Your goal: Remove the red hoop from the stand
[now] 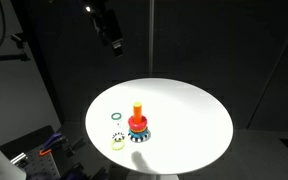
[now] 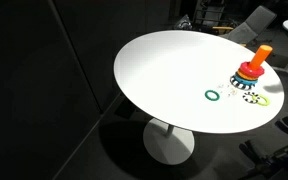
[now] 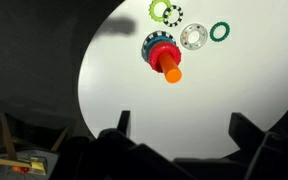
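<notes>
The red hoop (image 1: 138, 124) is the top ring on the stand (image 1: 137, 108), an orange-yellow peg on a blue toothed base near the middle of the round white table (image 1: 184, 110). Both also show in an exterior view, the hoop (image 2: 249, 72) under the peg (image 2: 260, 55), and in the wrist view, hoop (image 3: 160, 52) and peg (image 3: 171, 69). My gripper (image 1: 112, 38) hangs high above the table, far from the stand. In the wrist view its fingers (image 3: 182, 128) are spread wide with nothing between them.
A thin dark-green ring (image 1: 116, 116), a pale yellow ring (image 1: 118, 143) and a black-and-white toothed ring (image 1: 118, 136) lie on the table beside the stand. The table stands on a dark floor. A small stand with tools (image 3: 24, 160) is beside it.
</notes>
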You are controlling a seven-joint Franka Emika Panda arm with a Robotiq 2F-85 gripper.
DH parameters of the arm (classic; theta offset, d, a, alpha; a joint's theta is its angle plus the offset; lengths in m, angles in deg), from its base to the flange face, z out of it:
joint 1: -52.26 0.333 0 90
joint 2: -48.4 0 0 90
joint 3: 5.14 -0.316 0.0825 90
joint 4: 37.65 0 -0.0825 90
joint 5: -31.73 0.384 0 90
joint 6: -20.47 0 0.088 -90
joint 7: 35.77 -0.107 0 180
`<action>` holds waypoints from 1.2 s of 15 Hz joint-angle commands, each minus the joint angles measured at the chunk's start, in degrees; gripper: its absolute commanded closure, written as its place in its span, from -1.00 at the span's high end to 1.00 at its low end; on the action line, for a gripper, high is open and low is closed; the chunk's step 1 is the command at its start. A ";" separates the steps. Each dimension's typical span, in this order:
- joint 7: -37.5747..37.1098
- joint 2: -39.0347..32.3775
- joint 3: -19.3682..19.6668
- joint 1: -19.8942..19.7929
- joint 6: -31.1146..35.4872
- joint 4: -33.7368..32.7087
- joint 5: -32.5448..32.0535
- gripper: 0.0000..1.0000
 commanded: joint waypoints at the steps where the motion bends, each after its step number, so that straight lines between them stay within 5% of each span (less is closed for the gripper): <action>1: 0.49 -0.14 -0.68 -0.86 -0.06 -0.17 0.58 1.00; 18: -3.19 -14.06 -6.34 1.75 4.73 -0.71 2.44 1.00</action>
